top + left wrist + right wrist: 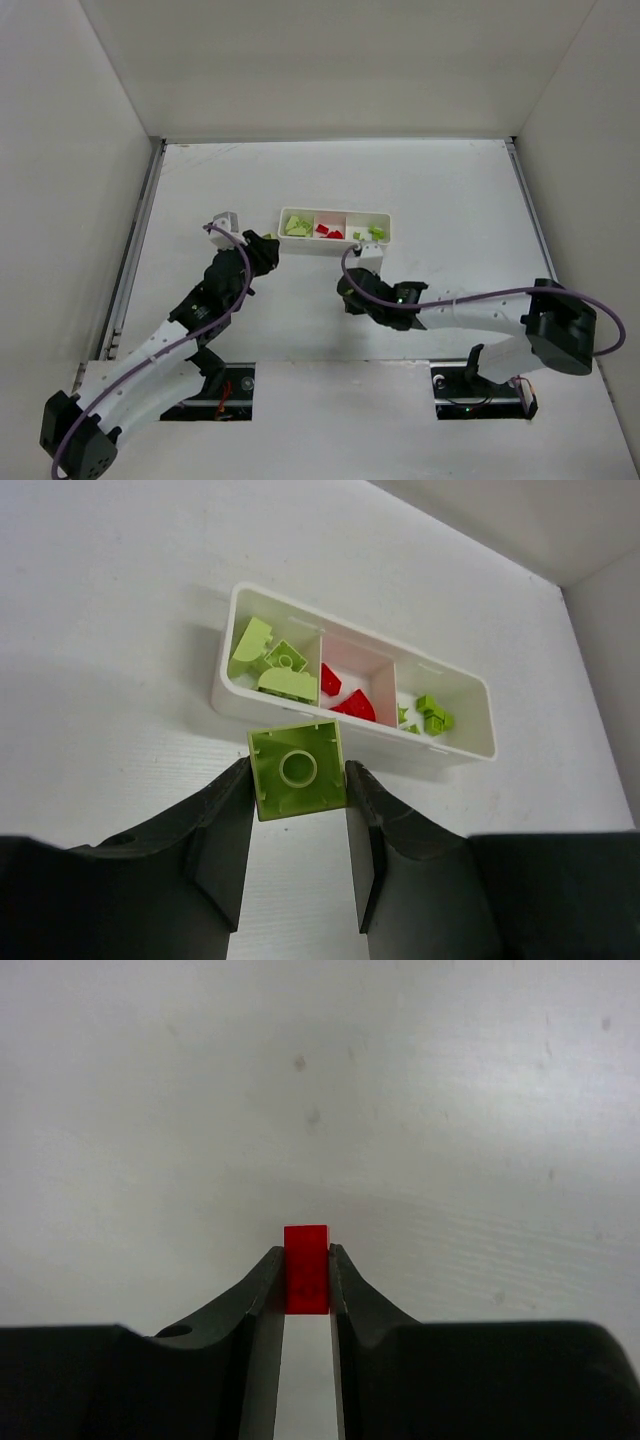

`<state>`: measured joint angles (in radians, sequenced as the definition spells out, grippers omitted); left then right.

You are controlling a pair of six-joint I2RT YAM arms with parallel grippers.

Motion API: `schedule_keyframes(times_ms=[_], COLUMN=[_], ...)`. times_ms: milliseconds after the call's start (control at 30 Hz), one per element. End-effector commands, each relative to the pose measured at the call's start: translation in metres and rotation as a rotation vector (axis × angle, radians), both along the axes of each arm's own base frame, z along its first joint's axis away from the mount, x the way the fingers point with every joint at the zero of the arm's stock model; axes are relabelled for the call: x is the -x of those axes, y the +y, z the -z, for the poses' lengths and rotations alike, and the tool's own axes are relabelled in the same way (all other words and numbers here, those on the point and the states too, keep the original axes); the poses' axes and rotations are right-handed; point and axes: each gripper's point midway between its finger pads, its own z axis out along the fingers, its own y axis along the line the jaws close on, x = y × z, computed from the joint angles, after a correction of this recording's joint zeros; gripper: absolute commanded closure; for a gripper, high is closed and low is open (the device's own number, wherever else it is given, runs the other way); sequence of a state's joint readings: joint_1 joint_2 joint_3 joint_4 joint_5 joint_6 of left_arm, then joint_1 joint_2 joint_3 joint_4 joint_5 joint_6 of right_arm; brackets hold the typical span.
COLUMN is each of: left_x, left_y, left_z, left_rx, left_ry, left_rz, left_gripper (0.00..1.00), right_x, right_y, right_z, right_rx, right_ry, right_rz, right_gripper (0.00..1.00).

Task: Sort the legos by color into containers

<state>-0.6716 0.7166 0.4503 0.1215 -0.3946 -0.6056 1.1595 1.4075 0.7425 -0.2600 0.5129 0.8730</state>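
My left gripper point(297, 780) is shut on a lime green brick point(296, 768), held underside up just in front of the white tray's point(232, 692) near wall. In the top view the left gripper point(264, 250) sits at the tray's point(336, 246) left end. The tray's left compartment holds lime bricks point(268, 660), the middle one red bricks point(347, 698), the right one small lime bricks point(430, 715). My right gripper point(306, 1258) is shut on a small red brick point(306, 1268) above bare table. In the top view the right gripper point(349, 291) is a little in front of the tray.
White walls enclose the table on the left, back and right. A metal rail point(140, 235) runs along the left edge. No loose bricks show on the table in the top view.
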Motion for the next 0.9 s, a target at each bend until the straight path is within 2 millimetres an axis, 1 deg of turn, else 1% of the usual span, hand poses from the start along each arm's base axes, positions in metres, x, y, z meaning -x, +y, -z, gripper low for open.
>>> schedule_keyframes(times_ms=[0,133,167,200,233,300,367,433,533,567,633,700,767,867], left_x=[0.001,0.0,0.0,0.0,0.0,-0.001,-0.003,-0.006,-0.015,-0.018,-0.027,-0.035,-0.045,-0.062], left_y=[-0.003,-0.005,-0.005,-0.006,-0.007,-0.008,-0.01,-0.011,-0.014,-0.015,-0.019,-0.025,-0.031,-0.04], left_z=[-0.005,0.006,0.006,0.007,0.007,0.006,0.004,0.001,0.0,0.001,0.003,0.005,0.01,0.015], left_rx=[0.056,0.048,0.047,0.045,0.041,0.036,0.032,0.023,0.008,0.001,-0.012,-0.028,-0.041,-0.059], left_ry=[0.017,0.05,0.051,0.052,0.053,0.055,0.053,0.051,0.055,0.057,0.066,0.075,0.09,0.107], left_rz=[0.024,0.024,0.027,0.029,0.031,0.035,0.038,0.037,0.031,0.031,0.028,0.03,0.028,0.022], left_gripper=[0.79,0.79,0.78,0.78,0.78,0.78,0.78,0.78,0.78,0.78,0.78,0.78,0.78,0.78], right_x=[-0.049,-0.106,-0.126,-0.14,-0.152,-0.176,-0.194,-0.208,-0.219,-0.22,-0.221,-0.218,-0.213,-0.2], right_y=[0.029,0.039,0.041,0.043,0.046,0.05,0.052,0.055,0.058,0.058,0.055,0.052,0.046,0.035], right_z=[-0.061,-0.099,-0.107,-0.111,-0.113,-0.111,-0.101,-0.092,-0.081,-0.08,-0.083,-0.09,-0.098,-0.107], right_rx=[-0.079,-0.128,-0.144,-0.152,-0.156,-0.148,-0.128,-0.12,-0.121,-0.12,-0.125,-0.141,-0.158,-0.177], right_ry=[-0.165,-0.266,-0.293,-0.31,-0.32,-0.328,-0.32,-0.309,-0.294,-0.295,-0.301,-0.315,-0.331,-0.35], right_rz=[-0.011,0.02,0.034,0.038,0.036,0.045,0.054,0.06,0.068,0.07,0.083,0.086,0.088,0.087], right_gripper=[0.75,0.75,0.75,0.75,0.74,0.74,0.73,0.72,0.67,0.62,0.5,0.43,0.4,0.4])
